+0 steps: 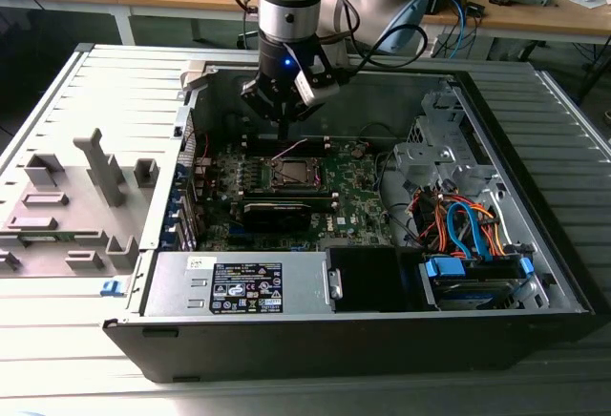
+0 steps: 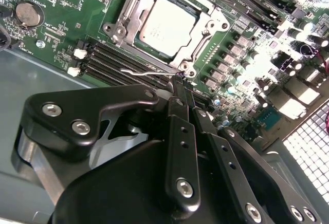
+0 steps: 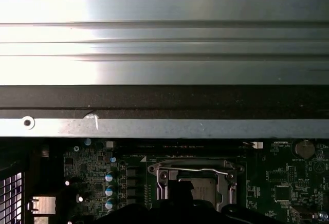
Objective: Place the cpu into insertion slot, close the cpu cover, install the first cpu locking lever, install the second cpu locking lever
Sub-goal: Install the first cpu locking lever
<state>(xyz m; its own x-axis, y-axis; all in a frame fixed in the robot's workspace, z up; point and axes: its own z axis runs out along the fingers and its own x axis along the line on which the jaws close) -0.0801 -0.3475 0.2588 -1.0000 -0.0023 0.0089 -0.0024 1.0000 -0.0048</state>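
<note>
Cpu [image 2: 167, 24] in insertion slot [image 2: 203, 49] under lowered cpu cover [image 2: 134, 21]; closed pincer [image 2: 180, 82] beside locking lever [image 2: 146, 72].

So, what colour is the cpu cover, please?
Silver, clearest in the second wrist view: cpu cover.

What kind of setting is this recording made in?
Probably a robotics lab or workshop bench: an open computer case lies on a ridged metal table, the arm's tool above its motherboard, with cluttered wooden desks behind.
</note>
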